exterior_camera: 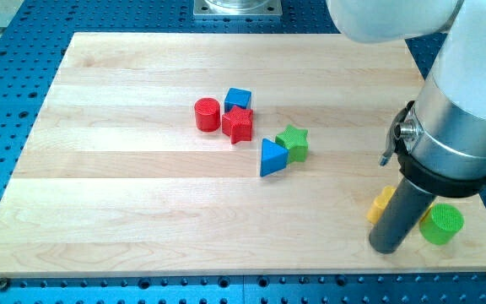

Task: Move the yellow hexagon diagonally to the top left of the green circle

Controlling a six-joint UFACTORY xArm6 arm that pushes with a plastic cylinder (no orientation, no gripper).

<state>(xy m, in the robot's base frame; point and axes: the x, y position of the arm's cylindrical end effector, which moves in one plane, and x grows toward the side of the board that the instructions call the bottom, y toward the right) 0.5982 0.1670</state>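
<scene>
Yellow plastic, the small hexagon block [381,203] lies near the wooden board's [142,169] bottom-right corner, mostly hidden behind our dark rod. Our tip [387,250] rests just below and to the view's left of it, apparently touching, with the ribbed green circle block [441,224] just beside us on the right. We carry no claw, so nothing spreads or pinches. The hexagon already sits left of the circle, roughly level; we judge it needs nudging upward.
</scene>
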